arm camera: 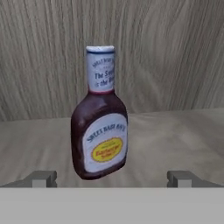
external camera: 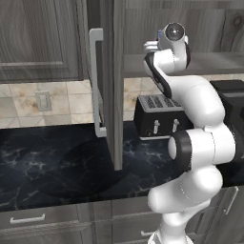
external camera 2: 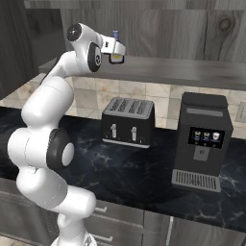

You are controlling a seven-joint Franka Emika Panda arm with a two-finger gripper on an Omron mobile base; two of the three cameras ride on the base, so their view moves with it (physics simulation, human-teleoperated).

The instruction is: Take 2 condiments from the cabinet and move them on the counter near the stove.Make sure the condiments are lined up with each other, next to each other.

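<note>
We see the brown bottle (arm camera: 100,114) standing on the cabinet shelf (arm camera: 175,140), slightly tilted in the hand view, pale cap up and its yellow label facing us, the wood-grain back wall behind it. The gripper (arm camera: 112,178) is spread wide, its two fingertips (arm camera: 41,178) set well apart on either side of the bottle's base; it holds nothing, and we cannot tell whether either tip touches the glass. The right base view gives what the hand view lacks: the hand raised to shelf height, with the bottle's cap and label peeking past it, and below on the counter (external camera 2: 144,173) a black toaster (external camera 2: 128,121) and a coffee machine (external camera 2: 202,139). The left base view adds the open cabinet door (external camera: 113,86) with its silver handle (external camera: 96,81), beside the arm.
</note>
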